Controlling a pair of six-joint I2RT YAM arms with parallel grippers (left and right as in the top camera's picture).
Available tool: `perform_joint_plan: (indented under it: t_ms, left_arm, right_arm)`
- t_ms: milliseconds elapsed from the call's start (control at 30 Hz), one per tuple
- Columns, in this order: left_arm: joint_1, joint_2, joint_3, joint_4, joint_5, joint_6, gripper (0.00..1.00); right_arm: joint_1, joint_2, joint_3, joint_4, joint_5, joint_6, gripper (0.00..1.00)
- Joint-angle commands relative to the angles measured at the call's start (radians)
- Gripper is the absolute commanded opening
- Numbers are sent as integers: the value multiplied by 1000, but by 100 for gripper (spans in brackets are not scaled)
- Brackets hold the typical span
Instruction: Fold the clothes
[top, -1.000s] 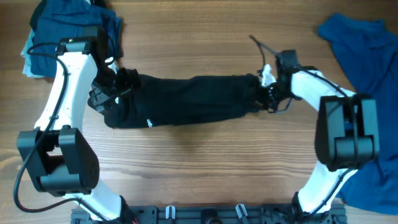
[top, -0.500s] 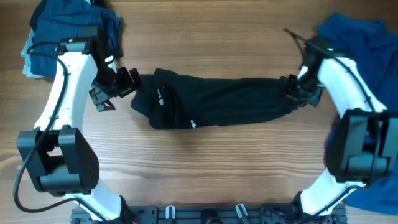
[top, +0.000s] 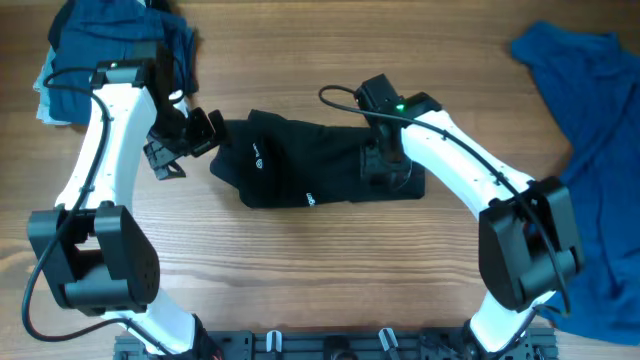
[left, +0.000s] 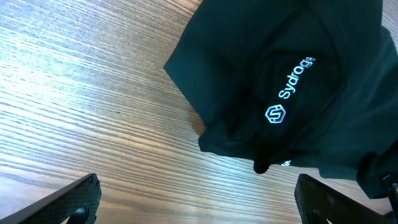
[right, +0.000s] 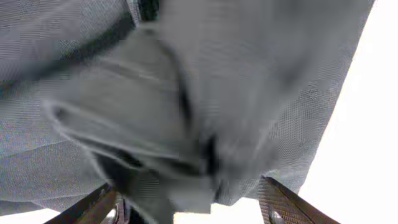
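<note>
A black garment (top: 300, 160) lies across the middle of the wooden table, its right end doubled over to the left. A white logo shows on the black garment (left: 292, 81) in the left wrist view. My left gripper (top: 185, 140) hovers just off the garment's left edge. The left gripper (left: 202, 199) is wide open over bare wood. My right gripper (top: 385, 165) sits on top of the folded right end. In its blurred wrist view the right gripper (right: 189, 205) has its fingers (right: 280, 199) spread apart, with loose folds of cloth (right: 186, 112) in front of them.
A pile of blue clothes (top: 110, 40) sits at the back left corner behind the left arm. A large blue garment (top: 590, 100) covers the right side and runs down to the front right (top: 600, 290). The arm bases stand at the front edge.
The right arm pulled the garment's right end out to the right, then carried it left over the middle, doubling it. Its jaws went from shut to apart. The left gripper stayed open.
</note>
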Motion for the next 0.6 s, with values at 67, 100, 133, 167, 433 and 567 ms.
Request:
perform_joint_plan:
  t_ms: [67, 100, 133, 167, 433, 567]
  left_arm:
    - [-5, 1, -3, 1, 16, 2, 100]
    - [-5, 1, -3, 1, 16, 2, 100]
    - [-5, 1, -3, 1, 16, 2, 100]
    - [-5, 1, -3, 0, 16, 2, 100]
    - [-5, 1, -3, 1, 16, 2, 100]
    - [-5, 1, -3, 0, 16, 2, 100]
  right_arm:
    - [-30, -2, 45, -79, 7, 34, 65]
    - [-40, -11, 67, -102, 7, 43, 66]
    - [-57, -24, 98, -129, 6, 45, 66]
    - [-80, -39, 138, -159, 3, 44, 67]
    - [-298, -66, 197, -90, -271, -153, 64]
    - [-308, -7, 158, -48, -321, -138, 32]
